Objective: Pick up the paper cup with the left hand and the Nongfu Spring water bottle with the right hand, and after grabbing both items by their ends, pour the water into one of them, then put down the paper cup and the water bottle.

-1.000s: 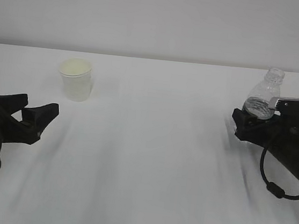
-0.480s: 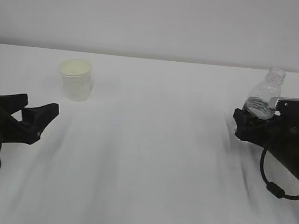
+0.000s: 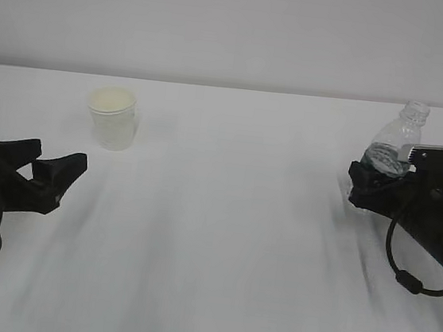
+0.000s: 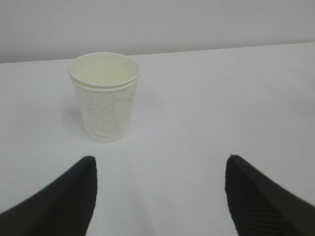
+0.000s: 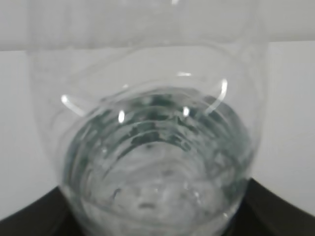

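Clear plastic, the Nongfu Spring water bottle (image 3: 392,145) sits at three o'clock, leaning, between the right hand's (image 3: 373,183) closing jaws. At ten o'clock the paper cup (image 3: 112,117) stands untouched ahead of the left hand (image 3: 39,168), jaws spread. An off-centre squeeze could tip the uncapped bottle.

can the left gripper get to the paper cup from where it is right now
Probably yes. The left gripper sits open, short of the paper cup, which stands upright just left of its centreline. Only bare table lies between them, so a slight leftward advance should reach it.
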